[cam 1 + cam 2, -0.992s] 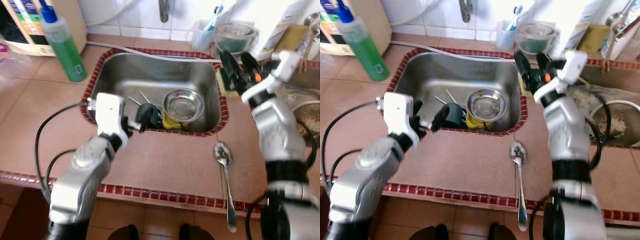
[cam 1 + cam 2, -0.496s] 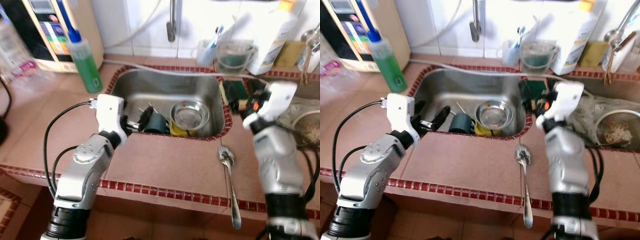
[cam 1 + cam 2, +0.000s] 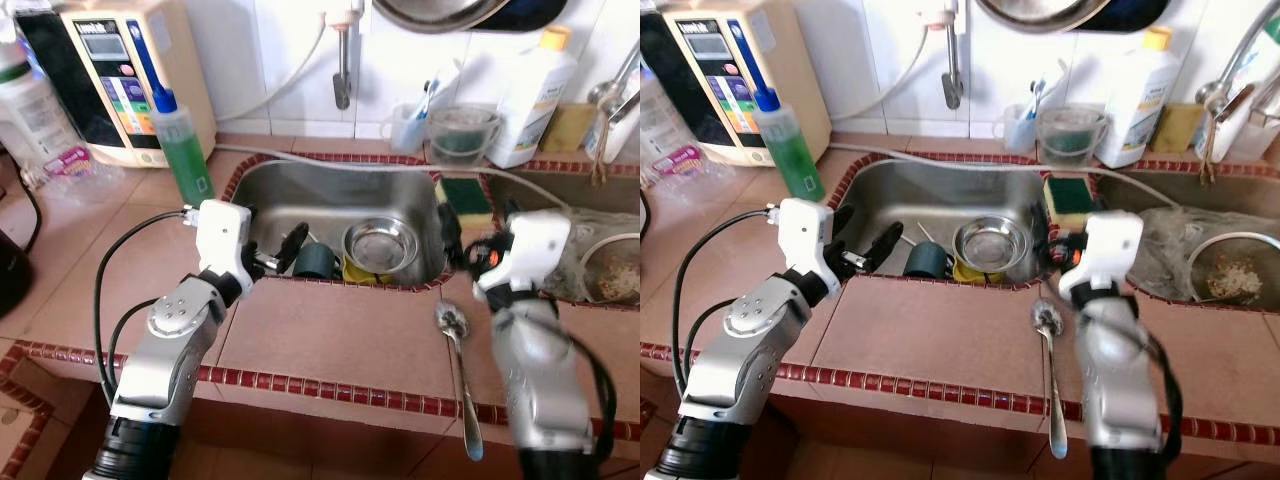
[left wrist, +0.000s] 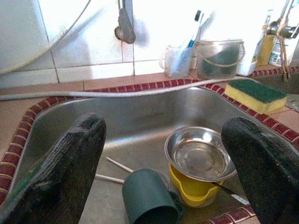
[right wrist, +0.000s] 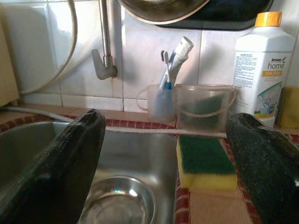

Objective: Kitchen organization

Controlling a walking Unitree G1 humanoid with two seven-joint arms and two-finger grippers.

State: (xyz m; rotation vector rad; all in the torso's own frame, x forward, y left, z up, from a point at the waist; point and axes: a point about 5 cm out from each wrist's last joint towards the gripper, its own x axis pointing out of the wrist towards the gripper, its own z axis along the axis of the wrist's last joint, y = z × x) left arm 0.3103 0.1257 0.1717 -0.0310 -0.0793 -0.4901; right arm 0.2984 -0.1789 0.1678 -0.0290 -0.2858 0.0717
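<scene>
A shiny steel bowl (image 3: 380,245) sits on a yellow plastic cup (image 4: 194,191), beside a dark green mug (image 3: 316,261) lying on its side, all in the stainless steel sink (image 3: 300,195). The left claw (image 3: 280,252) hovers at the sink's near rim, fingers spread wide, empty. The right claw (image 3: 1045,240) hovers by the right rim, also spread. Nothing seems gripped yet; next probably means reaching down for the mug. A long metal spoon (image 3: 457,372) lies on the tiled counter (image 3: 330,340).
</scene>
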